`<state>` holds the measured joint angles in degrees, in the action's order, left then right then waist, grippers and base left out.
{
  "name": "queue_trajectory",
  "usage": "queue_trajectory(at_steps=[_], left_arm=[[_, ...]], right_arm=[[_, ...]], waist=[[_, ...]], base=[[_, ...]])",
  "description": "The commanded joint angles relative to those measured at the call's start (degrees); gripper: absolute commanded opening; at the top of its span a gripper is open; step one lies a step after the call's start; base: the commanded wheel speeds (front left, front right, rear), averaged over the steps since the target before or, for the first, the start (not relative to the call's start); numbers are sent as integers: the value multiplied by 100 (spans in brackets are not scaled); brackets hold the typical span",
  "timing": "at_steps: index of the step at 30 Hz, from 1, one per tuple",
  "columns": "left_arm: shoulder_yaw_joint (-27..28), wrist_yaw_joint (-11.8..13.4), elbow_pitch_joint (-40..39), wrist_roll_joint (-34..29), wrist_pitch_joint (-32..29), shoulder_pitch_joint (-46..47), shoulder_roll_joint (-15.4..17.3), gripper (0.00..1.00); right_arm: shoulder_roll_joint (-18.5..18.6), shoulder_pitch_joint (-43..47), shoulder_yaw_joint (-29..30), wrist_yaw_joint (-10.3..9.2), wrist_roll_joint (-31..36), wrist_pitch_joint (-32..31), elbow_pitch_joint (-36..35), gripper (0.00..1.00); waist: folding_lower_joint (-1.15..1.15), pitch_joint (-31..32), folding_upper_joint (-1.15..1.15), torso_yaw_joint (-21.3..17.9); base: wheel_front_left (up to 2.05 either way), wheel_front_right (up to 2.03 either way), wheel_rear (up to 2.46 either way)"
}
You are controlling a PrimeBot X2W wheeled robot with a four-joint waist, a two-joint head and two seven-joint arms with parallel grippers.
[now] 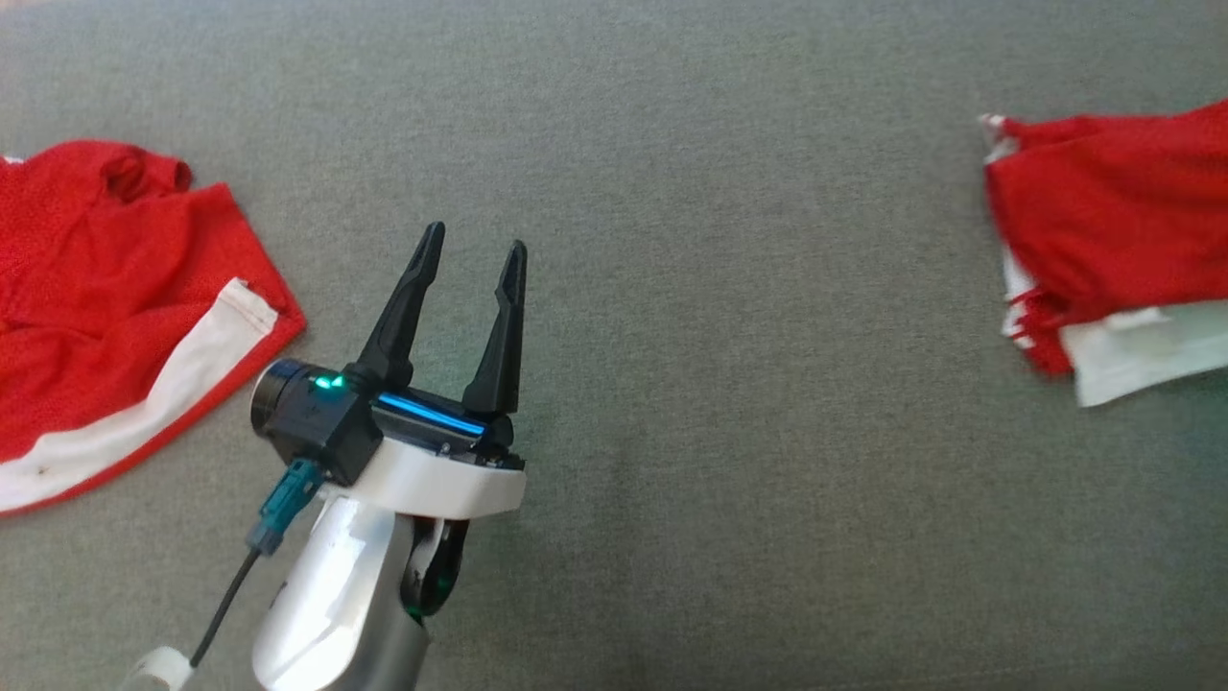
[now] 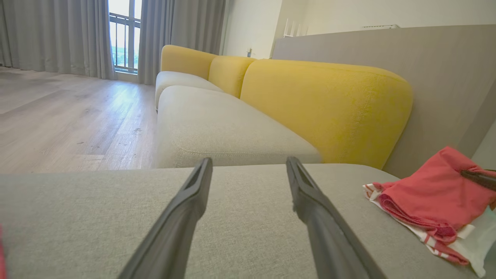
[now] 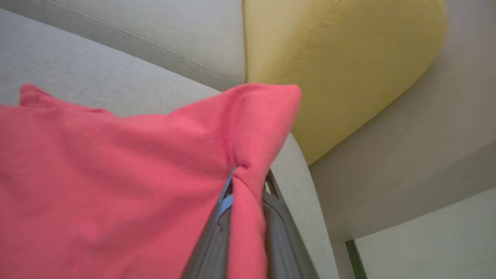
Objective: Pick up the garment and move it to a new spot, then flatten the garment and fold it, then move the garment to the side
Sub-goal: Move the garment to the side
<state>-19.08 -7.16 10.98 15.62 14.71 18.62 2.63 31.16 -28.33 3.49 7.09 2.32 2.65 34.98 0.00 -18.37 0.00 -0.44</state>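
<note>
Right jaws pinching one garment (image 3: 116, 174), second garment (image 1: 125, 288) apart

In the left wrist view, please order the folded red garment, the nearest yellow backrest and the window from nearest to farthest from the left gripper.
Starting from the left gripper:
1. folded garment, on the same grey seat, to the right.
2. yellow backrest, farther ahead, right of centre.
3. window, far across the room, upper left.
</note>
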Motion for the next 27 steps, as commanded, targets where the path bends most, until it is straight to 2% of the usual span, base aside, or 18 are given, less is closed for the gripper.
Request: queue_trajectory(at_steps=[1,7,15,16,17,18,24,27], left_arm=[[180,-32,-185,-9,29,175,26,100],[273,-32,-190,6,29,181,27,100],[294,-33,-193,26,29,128,26,100],[295,-33,-189,29,29,117,26,100],[299,-33,-184,32,29,106,26,100],[307,-33,-179,36,29,94,26,100],[351,-33,-145,68,29,1,25,100],[472,-33,-174,120,29,-106,25,100]], right_arm=[[214,-126,10,40,-33,95,-97,0],[365,-378,451,40,105,264,318,0],[289,-520,678,40,311,384,566,0],[258,-535,705,40,330,389,580,7],[230,-542,724,40,360,405,580,82],[189,-547,756,40,365,416,583,100],[-78,-485,807,40,344,533,439,100],[-450,-426,713,40,260,579,95,100]], waist=[[0,-56,0,39],[0,-120,0,117],[0,-101,0,139],[0,-88,0,138],[0,-71,0,136],[0,-48,0,132],[0,172,0,108],[0,388,0,71]], base=[[0,0,0],[0,0,0],[0,0,0],[0,0,0],[0,0,0],[0,0,0],[0,0,0],[0,0,0]])
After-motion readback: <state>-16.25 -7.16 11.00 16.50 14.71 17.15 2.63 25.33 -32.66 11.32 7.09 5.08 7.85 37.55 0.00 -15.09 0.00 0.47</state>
